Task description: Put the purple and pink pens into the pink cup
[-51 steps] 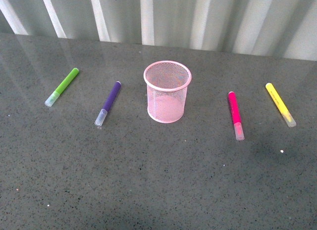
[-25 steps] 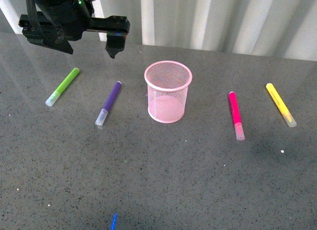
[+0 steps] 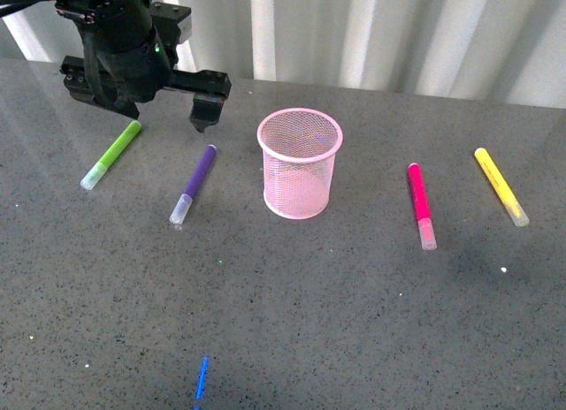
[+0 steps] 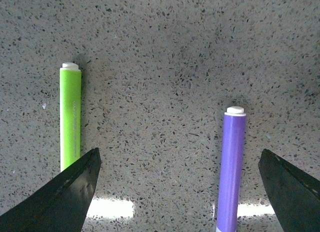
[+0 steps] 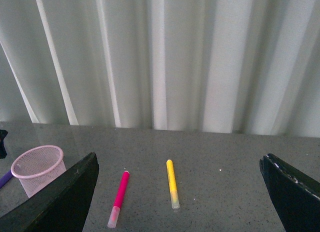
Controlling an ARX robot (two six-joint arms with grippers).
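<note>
Lime-green marker (image 4: 70,117), faint barrel print perhaps, unreadable, purple pen (image 4: 232,162) alongside, apart

**Quick rundown of materials and finishes**

Looks like polished grey speckled stone for the table top (image 3: 354,322), glossy enough to throw back pale light streaks. Pink-coated wire mesh on the pink cup (image 3: 299,167), with a smooth solid rim, fairly matt overall. Smooth plastic with a slight sheen on the purple pen (image 4: 231,167) and pink pen (image 3: 419,202), plus clear translucent caps. Same deal for the green marker (image 4: 70,122) and yellow marker (image 3: 499,184). Matt black plastic, by the look of it, on the left gripper (image 4: 177,192) fingers (image 4: 65,197). Seems like soft white pleated cloth for the curtain (image 5: 165,57).
</note>
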